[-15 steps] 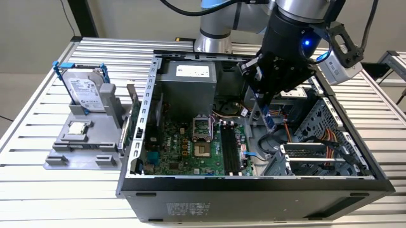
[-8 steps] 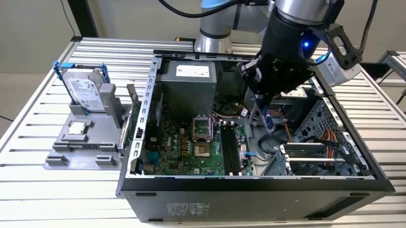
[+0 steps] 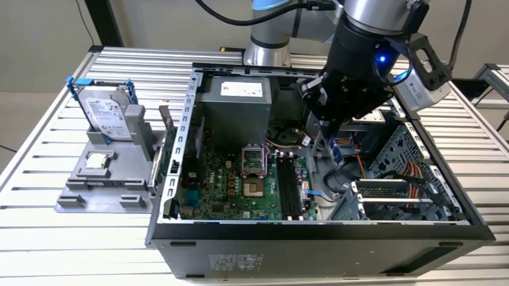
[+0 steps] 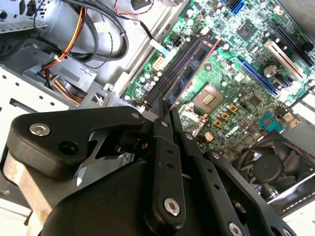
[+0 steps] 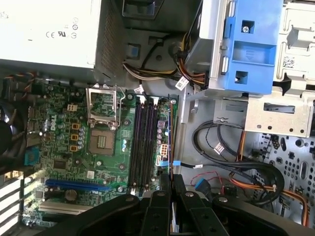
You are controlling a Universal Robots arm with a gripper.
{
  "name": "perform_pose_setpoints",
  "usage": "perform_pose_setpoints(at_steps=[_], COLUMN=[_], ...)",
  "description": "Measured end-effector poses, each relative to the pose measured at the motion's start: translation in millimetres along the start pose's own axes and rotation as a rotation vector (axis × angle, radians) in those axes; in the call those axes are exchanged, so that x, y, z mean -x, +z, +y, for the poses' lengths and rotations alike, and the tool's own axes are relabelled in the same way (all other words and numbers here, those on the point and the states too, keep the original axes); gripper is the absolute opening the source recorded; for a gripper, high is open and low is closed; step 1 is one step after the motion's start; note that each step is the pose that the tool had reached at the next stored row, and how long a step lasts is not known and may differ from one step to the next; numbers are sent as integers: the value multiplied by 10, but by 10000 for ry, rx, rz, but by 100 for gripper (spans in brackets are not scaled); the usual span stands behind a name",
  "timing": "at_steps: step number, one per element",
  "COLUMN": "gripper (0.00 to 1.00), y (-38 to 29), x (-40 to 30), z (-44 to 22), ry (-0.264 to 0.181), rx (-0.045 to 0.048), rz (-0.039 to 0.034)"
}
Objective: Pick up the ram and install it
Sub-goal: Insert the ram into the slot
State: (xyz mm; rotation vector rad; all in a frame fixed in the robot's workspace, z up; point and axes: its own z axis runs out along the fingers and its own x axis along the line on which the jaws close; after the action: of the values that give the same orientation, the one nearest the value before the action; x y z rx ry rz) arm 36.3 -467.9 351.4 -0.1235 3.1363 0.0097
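One grey stand [image 3: 104, 185] sits at the exterior view's left on the desk [image 3: 47, 238], a slatted metal top, and it holds one hard drive [image 3: 106, 116] upright in a blue-edged frame, with one small square chip [image 3: 97, 159] lying flat nearer the front. To its right lies one open computer case [image 3: 318, 229], and in it are one green motherboard [image 3: 230, 185], one grey power supply [image 3: 235, 110] at the far end, one empty processor socket [image 3: 253, 164] and four long black slots [image 3: 290, 187] running side by side. Farther right in the case are one metal drive cage [image 3: 413, 173] with orange and yellow cables. One arm comes down over the case's right half, and its tool [image 3: 332, 143] is closed narrowly on the ram [image 3: 337, 154], one blue stick held on edge above the board, just right of the slots. In the second wrist view the ram [image 4: 189, 73] runs out from the fingertips [image 4: 160, 129] along the slots, lying over them. A plain wall stands behind.
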Motion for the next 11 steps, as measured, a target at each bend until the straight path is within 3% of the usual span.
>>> perform_pose_setpoints(at_steps=[11], gripper=[0], y=[57], x=[0], z=[0], ry=[0], rx=[-45], rz=[4])
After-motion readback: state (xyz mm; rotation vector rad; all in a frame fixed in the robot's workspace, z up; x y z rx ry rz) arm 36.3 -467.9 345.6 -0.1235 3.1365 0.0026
